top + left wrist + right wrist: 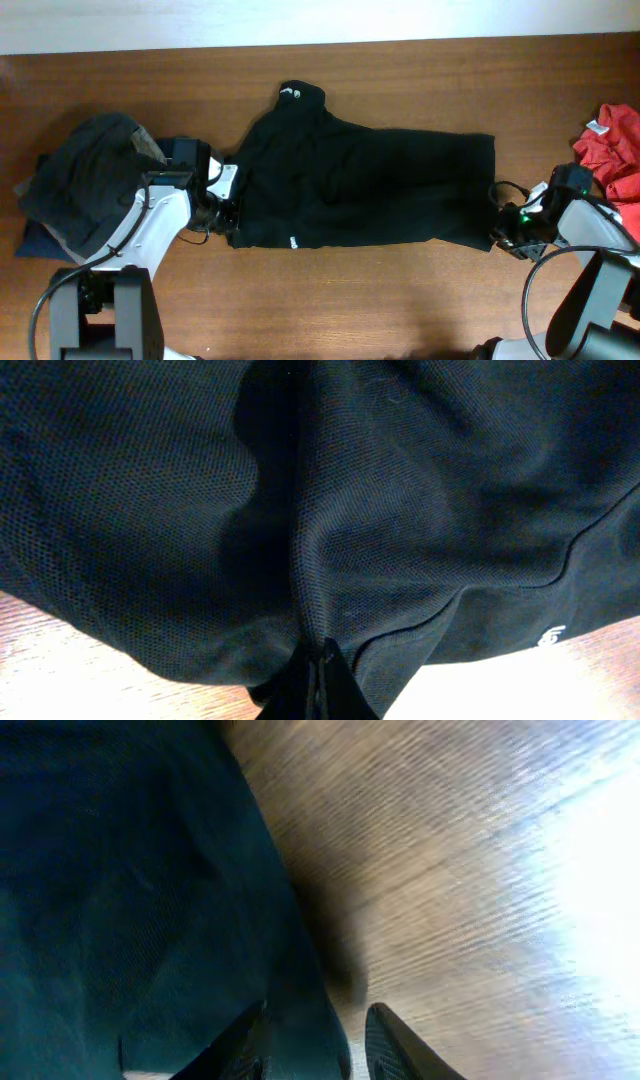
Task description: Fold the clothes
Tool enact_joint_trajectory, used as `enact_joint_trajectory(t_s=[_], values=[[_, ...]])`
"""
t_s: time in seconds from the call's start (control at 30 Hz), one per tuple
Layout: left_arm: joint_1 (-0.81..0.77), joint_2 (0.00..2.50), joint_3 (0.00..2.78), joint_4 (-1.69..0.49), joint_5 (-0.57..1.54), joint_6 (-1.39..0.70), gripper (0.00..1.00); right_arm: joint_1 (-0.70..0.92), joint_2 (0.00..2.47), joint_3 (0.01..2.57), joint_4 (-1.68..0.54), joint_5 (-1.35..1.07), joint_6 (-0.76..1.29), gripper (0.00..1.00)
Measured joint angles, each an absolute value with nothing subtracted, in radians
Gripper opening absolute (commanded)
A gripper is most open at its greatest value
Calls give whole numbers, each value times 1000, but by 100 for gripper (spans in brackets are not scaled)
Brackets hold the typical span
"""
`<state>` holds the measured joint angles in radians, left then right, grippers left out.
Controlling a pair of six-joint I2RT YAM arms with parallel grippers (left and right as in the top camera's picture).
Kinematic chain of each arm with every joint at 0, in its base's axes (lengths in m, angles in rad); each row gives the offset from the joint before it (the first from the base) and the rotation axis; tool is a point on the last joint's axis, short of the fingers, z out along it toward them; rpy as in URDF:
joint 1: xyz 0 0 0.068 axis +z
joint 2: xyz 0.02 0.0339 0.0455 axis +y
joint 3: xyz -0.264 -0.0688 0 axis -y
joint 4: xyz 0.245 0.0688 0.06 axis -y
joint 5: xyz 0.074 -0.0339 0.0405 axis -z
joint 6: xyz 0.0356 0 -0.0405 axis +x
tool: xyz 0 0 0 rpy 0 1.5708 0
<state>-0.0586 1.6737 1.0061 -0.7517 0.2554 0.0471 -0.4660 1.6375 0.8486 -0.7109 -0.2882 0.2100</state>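
The clothes (360, 185) are one black garment spread across the middle of the table, with a white neck tag (291, 93) at the back and a tiny white label (293, 242) on the front hem. At its left edge my left gripper (232, 205) is shut, pinching a ridge of the black fabric (420, 510) between closed fingertips (322, 650). My right gripper (497, 228) is at the garment's right edge. Its jaws (320, 1008) straddle the edge of the cloth (130, 900), open, and a sliver of wood shows beside the right finger (385, 1030).
A charcoal-grey garment pile (85, 180) lies at the left, just behind my left arm. A red cloth (615, 145) lies at the right edge, beside my right arm. Bare wooden table (350, 300) runs along the front.
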Motion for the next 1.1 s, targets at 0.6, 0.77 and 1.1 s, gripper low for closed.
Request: enact_joint_trajectory(t_s=[0.6,0.77,1.1], values=[[-49,1674,1063,-826,254,47,1,-475,1637,842,-691,-181,241,4],[-41,1674,1096,-834,249,47,0,-483,1637,868,-704,-118,240,4],[-41,1673,1139,-931,176,44,0,-484,1637,916,-797,-26,252,4]])
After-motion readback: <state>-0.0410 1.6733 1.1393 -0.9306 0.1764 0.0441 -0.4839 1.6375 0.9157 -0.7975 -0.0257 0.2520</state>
